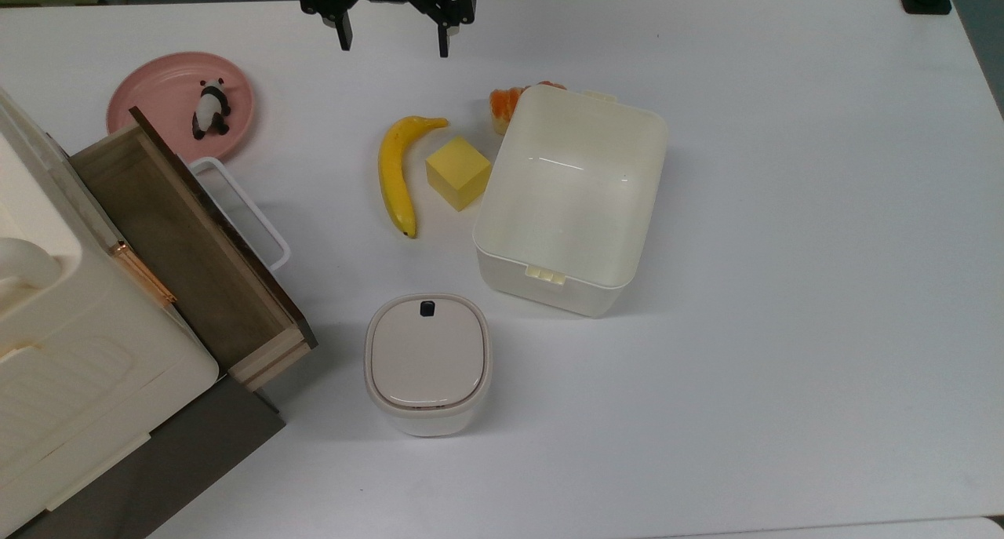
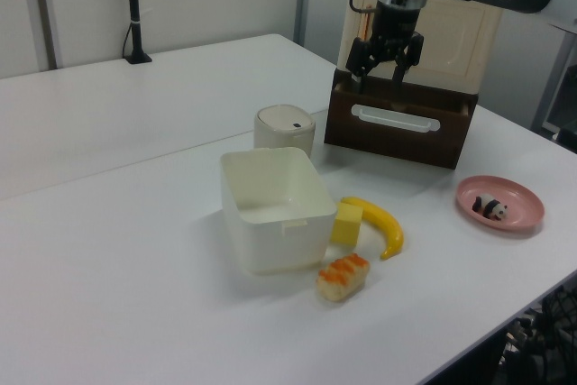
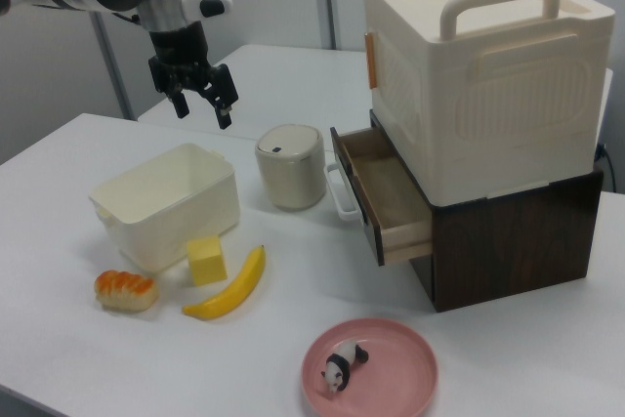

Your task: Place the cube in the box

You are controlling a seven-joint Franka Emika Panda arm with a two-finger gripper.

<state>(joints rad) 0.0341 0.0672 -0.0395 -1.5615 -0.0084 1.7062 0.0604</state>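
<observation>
Risks nudging the banana [image 1: 395,175] or box [image 1: 576,288] wall flanking the cube [image 1: 458,172] below the wide-open, empty gripper [image 1: 392,38]

cube [image 1: 458,172] pale yellow | box [image 1: 571,272] cream-white | plate [image 1: 149,92] pink | gripper [image 1: 394,41] black

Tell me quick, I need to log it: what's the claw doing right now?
Claw: open, holding nothing, up in the air away from the cube.

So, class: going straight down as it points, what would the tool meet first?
Probably the bare white table near the curved yellow banana's stem end, though depth is unclear; the open tool hangs high.
</observation>
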